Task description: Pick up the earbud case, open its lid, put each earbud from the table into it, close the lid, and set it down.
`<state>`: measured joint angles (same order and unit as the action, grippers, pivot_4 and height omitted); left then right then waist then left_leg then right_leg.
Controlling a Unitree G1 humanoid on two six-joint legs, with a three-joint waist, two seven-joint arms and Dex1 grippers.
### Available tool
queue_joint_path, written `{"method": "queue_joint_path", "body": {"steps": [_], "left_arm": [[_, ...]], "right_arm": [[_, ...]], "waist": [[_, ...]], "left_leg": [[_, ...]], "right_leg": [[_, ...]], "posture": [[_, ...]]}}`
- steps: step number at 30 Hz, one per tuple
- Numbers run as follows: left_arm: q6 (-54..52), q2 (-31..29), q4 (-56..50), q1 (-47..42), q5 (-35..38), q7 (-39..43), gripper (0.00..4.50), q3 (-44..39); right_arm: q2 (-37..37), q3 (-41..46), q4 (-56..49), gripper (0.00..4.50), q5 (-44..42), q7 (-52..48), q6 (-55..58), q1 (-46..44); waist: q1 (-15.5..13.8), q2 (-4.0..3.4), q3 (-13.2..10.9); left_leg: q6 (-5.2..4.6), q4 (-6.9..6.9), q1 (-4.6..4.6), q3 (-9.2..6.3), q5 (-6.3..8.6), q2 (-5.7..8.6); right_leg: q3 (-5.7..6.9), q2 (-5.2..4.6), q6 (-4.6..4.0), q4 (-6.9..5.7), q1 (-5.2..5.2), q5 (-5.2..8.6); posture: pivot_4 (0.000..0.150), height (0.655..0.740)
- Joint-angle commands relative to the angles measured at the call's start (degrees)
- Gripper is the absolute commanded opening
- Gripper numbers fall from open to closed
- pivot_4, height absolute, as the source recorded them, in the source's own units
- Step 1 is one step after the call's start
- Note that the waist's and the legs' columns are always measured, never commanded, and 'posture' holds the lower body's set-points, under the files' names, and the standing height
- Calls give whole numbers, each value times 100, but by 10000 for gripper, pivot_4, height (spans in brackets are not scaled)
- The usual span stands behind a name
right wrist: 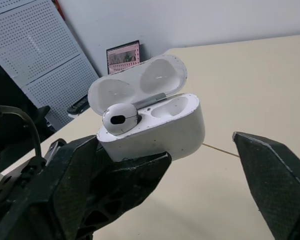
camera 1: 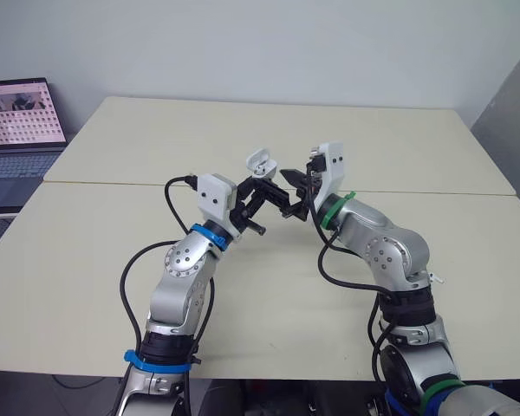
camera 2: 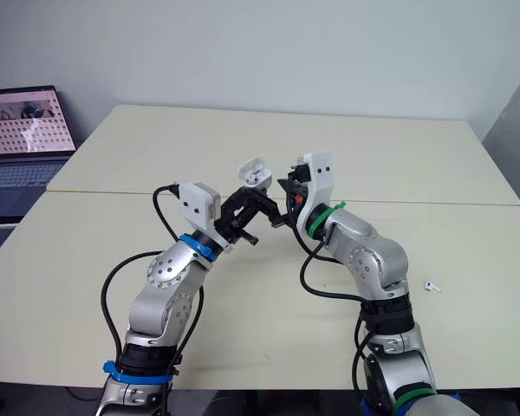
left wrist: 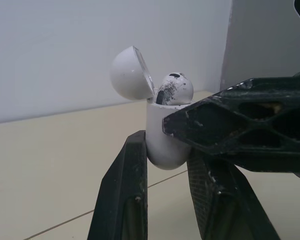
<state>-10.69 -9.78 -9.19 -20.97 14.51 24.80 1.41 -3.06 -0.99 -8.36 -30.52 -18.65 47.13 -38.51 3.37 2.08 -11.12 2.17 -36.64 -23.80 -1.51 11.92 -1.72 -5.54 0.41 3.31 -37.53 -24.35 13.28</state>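
My left gripper (camera 1: 260, 180) is shut on the lower body of the white earbud case (left wrist: 162, 135) and holds it upright above the table's middle. The lid (right wrist: 140, 80) stands open. One white earbud (right wrist: 120, 118) sits in a slot, while the other slot (right wrist: 172, 106) is bare. My right gripper (right wrist: 190, 190) is open just beside the case, with one black finger (left wrist: 240, 125) close against the case's side and nothing held. A second earbud (camera 2: 431, 284) lies on the table to the right of my right arm.
The beige table (camera 1: 95, 260) is two tops joined by a seam (camera 1: 113, 183). An open laptop (camera 1: 17, 121) stands off the table's far left. The table's right edge (camera 1: 503, 156) runs close to a grey wall.
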Motion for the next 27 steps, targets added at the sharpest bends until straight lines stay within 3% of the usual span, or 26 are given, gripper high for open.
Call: {"method": "queue_joint_path", "body": {"steps": [1,8,13,17,22,27], "left_arm": [[148,20,-391,-27,147,51,7239,-29],[-38,-235,-298,144,438,268,7239,-275],[-38,-598,-191,292,524,553,7239,-433],[-228,-906,-372,458,735,973,7239,-427],[-337,-1251,-624,715,847,1379,7239,-345],[-376,-1242,-732,776,837,1322,7239,-341]], "right_arm": [[-78,65,-139,44867,-113,-102,19,-48],[-755,881,-241,44867,-1046,-611,625,-363],[-2147,1276,71,44867,-1884,-1661,1601,-684],[-4216,-92,567,44867,-395,-3591,227,-239],[-5922,-1632,2223,44867,1827,-5454,-2460,-31],[-6297,-2043,3279,44867,2831,-6085,-3933,52]], "waist": [[0,0,0],[-1,0,0],[-13,-1,-1],[-44,-1,-1],[-28,-6,-5],[10,-16,-12]], "left_leg": [[0,0,0,0,0,0],[0,2,-6,0,0,0],[-1,16,-10,1,0,0],[-1,46,-7,4,1,6],[-4,58,-6,19,2,9],[-4,56,2,22,2,7]], "right_leg": [[0,0,0,1,0,0],[0,-1,2,16,1,-2],[0,-2,4,43,4,-4],[3,-10,3,66,5,-1],[-4,-15,6,68,-6,4],[-6,-14,6,63,-6,3]], "posture": [[1500,7400],[1500,7400],[1500,7400],[1500,7400],[1500,7400],[1500,7400]]}}
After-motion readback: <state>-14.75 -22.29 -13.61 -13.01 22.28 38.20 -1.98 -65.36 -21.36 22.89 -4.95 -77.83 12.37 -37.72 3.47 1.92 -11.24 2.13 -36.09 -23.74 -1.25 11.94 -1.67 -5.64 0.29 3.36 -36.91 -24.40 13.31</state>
